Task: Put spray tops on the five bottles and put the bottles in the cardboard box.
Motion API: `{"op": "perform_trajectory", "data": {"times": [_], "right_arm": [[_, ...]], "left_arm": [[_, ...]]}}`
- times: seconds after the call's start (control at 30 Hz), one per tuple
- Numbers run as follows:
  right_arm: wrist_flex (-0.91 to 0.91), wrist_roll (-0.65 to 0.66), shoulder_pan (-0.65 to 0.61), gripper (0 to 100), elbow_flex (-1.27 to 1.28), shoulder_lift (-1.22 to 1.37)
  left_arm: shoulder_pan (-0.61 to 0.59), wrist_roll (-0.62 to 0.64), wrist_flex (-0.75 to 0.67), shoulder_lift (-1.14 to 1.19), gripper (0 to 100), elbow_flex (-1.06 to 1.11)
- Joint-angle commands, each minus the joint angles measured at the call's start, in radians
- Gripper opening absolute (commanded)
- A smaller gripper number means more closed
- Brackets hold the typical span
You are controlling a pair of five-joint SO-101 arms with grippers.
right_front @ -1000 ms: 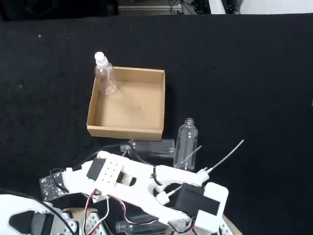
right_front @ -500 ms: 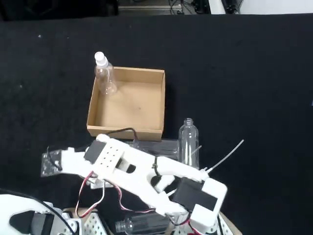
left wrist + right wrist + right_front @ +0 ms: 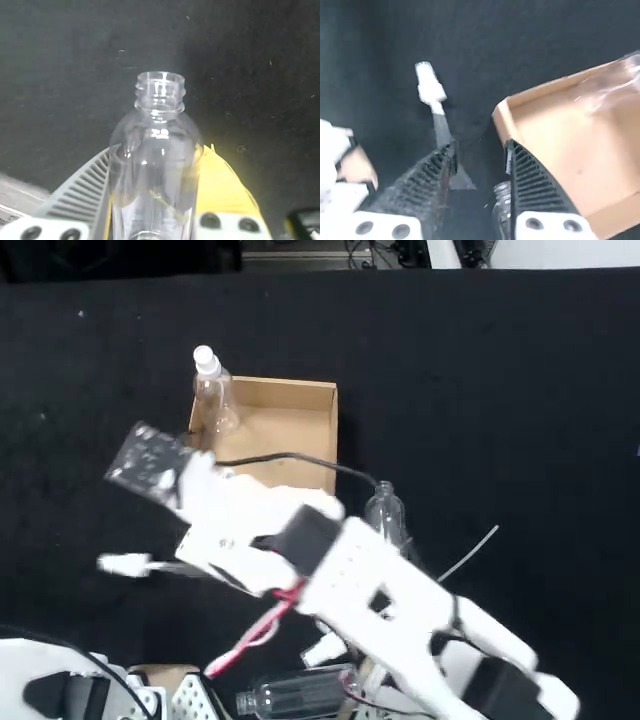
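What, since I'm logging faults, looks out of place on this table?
A capless bottle lies on its side low beside the right arm, unlike the upright bottle. A loose dip tube pokes out from under that arm.

A black cloth [image 3: 520, 390] covers the table from the near edge to the far one and from left to right. It is matt and flecked with pale lint (1 speck [image 3: 80, 313] sits at the far left). Beyond the far edge a thin strip of the room shows: grey floor [image 3: 300, 252] with dark cables [image 3: 360, 252] lying on it, shadow to the left, and 2 white shapes [image 3: 560, 252] at the far right. The light falls evenly and softly over the cloth.
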Motion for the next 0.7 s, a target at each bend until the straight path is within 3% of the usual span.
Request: {"op": "perform_trajectory", "data": {"times": [0.0,0.13,0.3,0.53,0.67], "right_arm": [[0.002,-0.014,0.032,12.7,-0.030,-0.097],[-0.091,-0.021,-0.018,13.0,0.088,-0.061],[-0.265,-0.028,-0.083,13.1,0.130,0.093],[-0.318,-0.107,-0.115,13.4,-0.120,0.458],[-0.316,-0.107,-0.170,20.6,-0.252,0.622]], "left_arm": [[0.004,0.029,0.015,-0.176,3,0.036],[0.012,0.029,0.006,-0.184,3,0.108],[-0.007,0.091,-0.126,-0.150,3,0.176],[-0.018,0.106,-0.155,-0.101,3,0.173],[-0.016,0.106,-0.163,-0.098,3,0.173]]}}
